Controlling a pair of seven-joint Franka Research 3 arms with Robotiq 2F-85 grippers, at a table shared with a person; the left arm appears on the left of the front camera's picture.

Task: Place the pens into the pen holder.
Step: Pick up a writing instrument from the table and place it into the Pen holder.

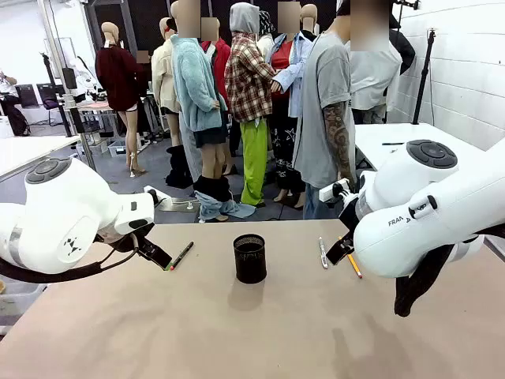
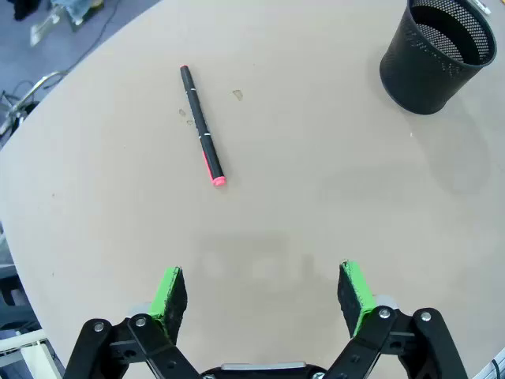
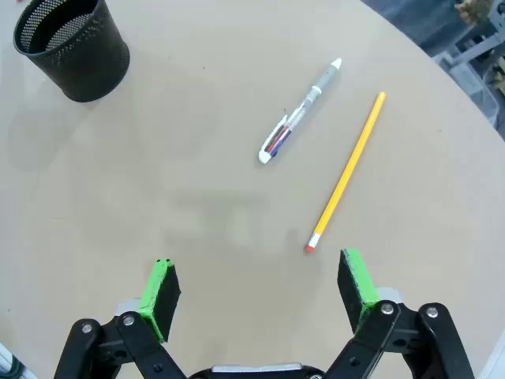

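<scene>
**Both pincers open and empty, three pens flat on the table**

Left pincer [image 2: 262, 286]: green pads spread wide, nothing between them, hanging over bare table [image 1: 237, 339]. Right pincer [image 3: 259, 284]: same, wide open, empty.

Just beyond the left pincer lies the thin black pen with a pink-red end [image 2: 201, 126], flat on the table, toward the far edge on the left side. Beyond the right pincer lies the long yellow pencil with a red eraser tip [image 3: 347, 170], eraser end nearest the pads. Beside it, not touching, is the white-silver click pen with a clear barrel [image 3: 300, 110]. Both lie flat, toward the far edge on the right side.

Farthest from both pincers, the small black wire-mesh cylindrical pen holder [image 1: 250, 259] stands upright, about midway between the left and right edges. It sits between the black pen and the other two, apart from all three. Nothing seen inside.

Handling, my judgement: all three are light, stiff, thin and smooth, so likely to roll or skid if nudged. They lie flat, so the pads should come down either side of the barrel, across it, around mid-length for balance. The pencil looks thinnest and needs the tightest close. The holder is light and shorter than the pens, so it may tip or slide if bumped, and pens will lean on its rim. Best to let go above the mouth, not against the wall.
</scene>
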